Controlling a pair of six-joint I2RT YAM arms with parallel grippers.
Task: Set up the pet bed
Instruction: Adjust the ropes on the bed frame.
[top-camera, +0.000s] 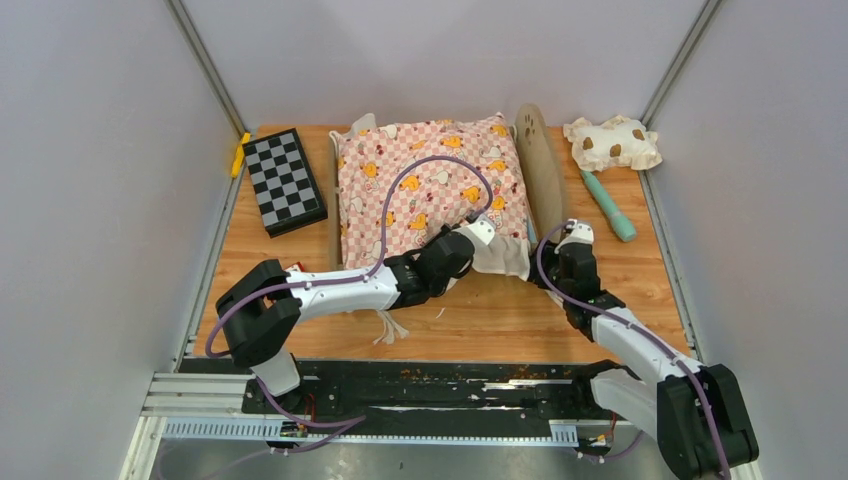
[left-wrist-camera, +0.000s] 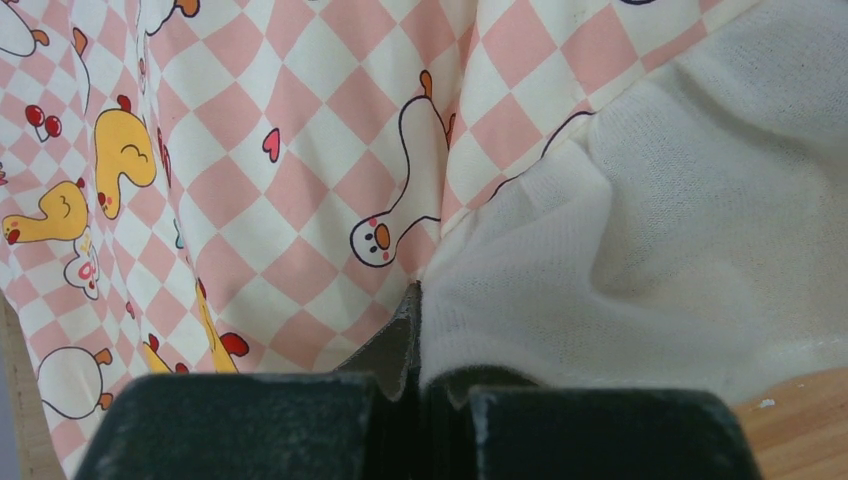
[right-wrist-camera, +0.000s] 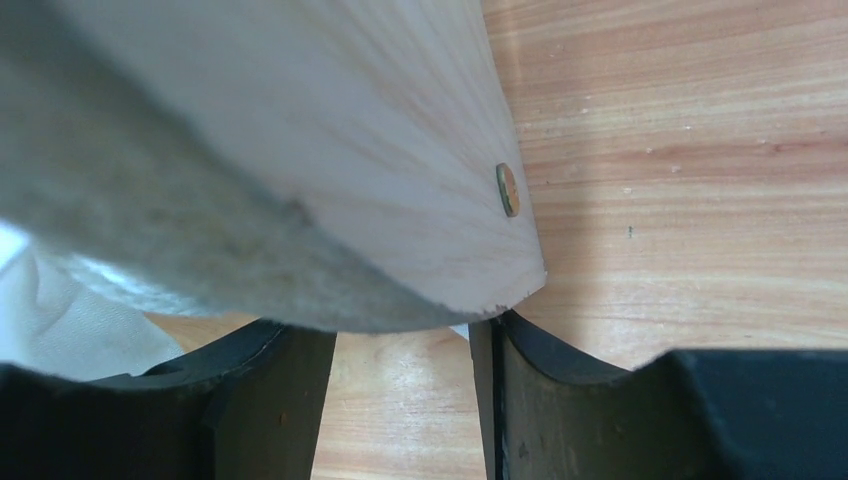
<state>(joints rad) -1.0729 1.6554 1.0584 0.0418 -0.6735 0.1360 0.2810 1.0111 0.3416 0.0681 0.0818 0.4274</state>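
Observation:
The pet bed stands at the table's back middle, its rounded wooden headboard (top-camera: 532, 150) with the paw cutout on the right side. The pink checkered cushion (top-camera: 425, 185) lies over the bed and hides its striped base. My left gripper (top-camera: 487, 240) is at the cushion's near right corner. In the left wrist view it (left-wrist-camera: 420, 330) is shut on the seam between the checkered cloth (left-wrist-camera: 250, 200) and the white ruffle (left-wrist-camera: 650, 220). My right gripper (top-camera: 567, 232) is at the headboard's near end. In the right wrist view it (right-wrist-camera: 400, 340) is open, with the headboard wood (right-wrist-camera: 380, 150) over its fingertips.
A black-and-grey checkerboard (top-camera: 285, 180) lies at the back left with a yellow piece (top-camera: 240, 152) beside it. The cream brown-spotted pillow (top-camera: 612, 143) lies at the back right, and a teal stick (top-camera: 608, 205) lies in front of it. Bare wooden table (right-wrist-camera: 680, 150) shows right of the headboard.

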